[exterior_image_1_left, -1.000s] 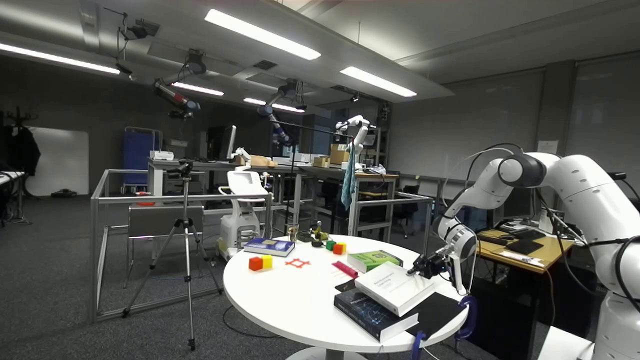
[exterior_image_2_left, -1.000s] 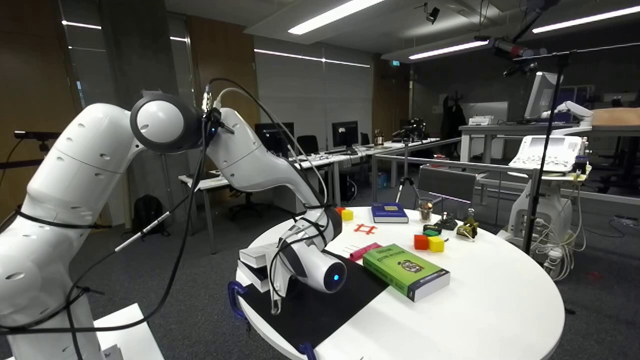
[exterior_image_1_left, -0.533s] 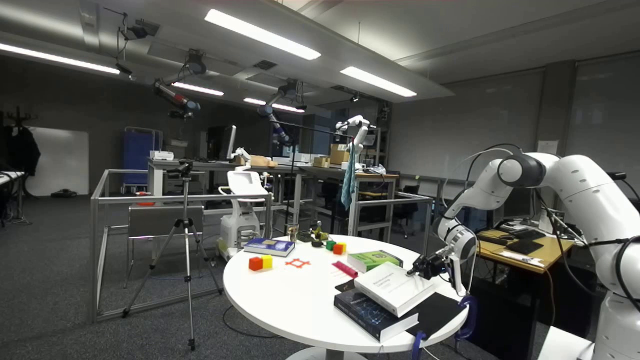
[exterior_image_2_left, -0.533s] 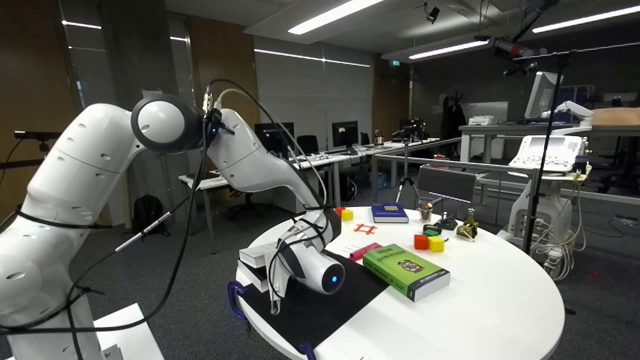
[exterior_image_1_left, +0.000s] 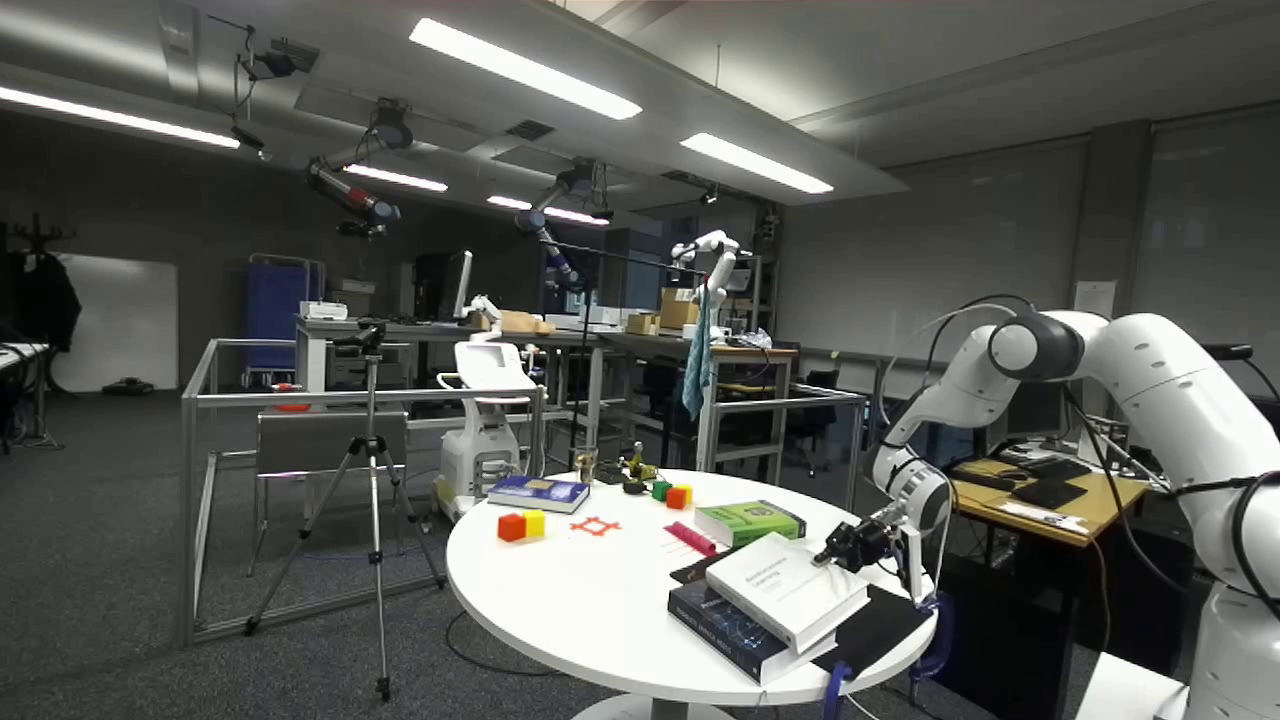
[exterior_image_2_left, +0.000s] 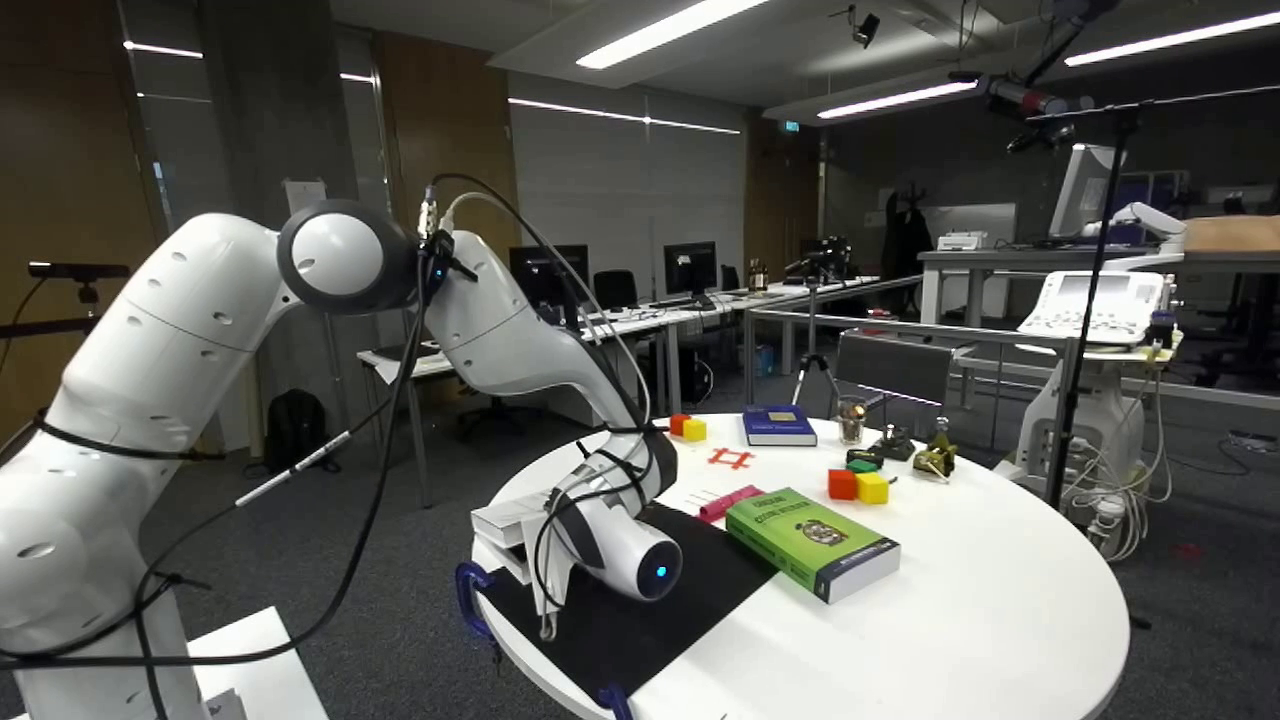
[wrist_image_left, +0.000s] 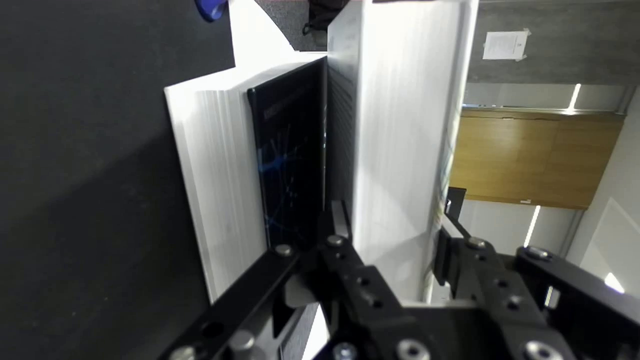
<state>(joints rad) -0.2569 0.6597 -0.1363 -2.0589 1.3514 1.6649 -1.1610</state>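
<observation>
The white book (exterior_image_1_left: 785, 585) lies at the lower right of an exterior view, set askew over a dark book (exterior_image_1_left: 717, 622), and fills the upper middle of the wrist view. The pincer (wrist_image_left: 395, 222) is clamped on it across its thickness, a finger on each cover. In the wrist view a wedge-shaped gap parts the two books' facing covers on the pincer's side, so the gripped edge seems raised; whether the far edge bears on the dark book is hard to tell.

The white book looks thick and probably heavy, with a stiff body and smooth covers that could slip between the pads. It should not be fragile, though its pages might splay if only a corner were pinched. A deep hold near the middle of the edge, over both covers, would best resist twisting.

The arm (exterior_image_1_left: 1170, 375) enters an exterior view from the right, arches at the elbow, then slopes down leftward, the pincer low, pointing left and tipped slightly downward. In an exterior view the wrist joint (exterior_image_2_left: 630, 560), near the centre, hides the pincer above a black mat (exterior_image_2_left: 640, 630) on the white surface (exterior_image_2_left: 970, 620).
</observation>
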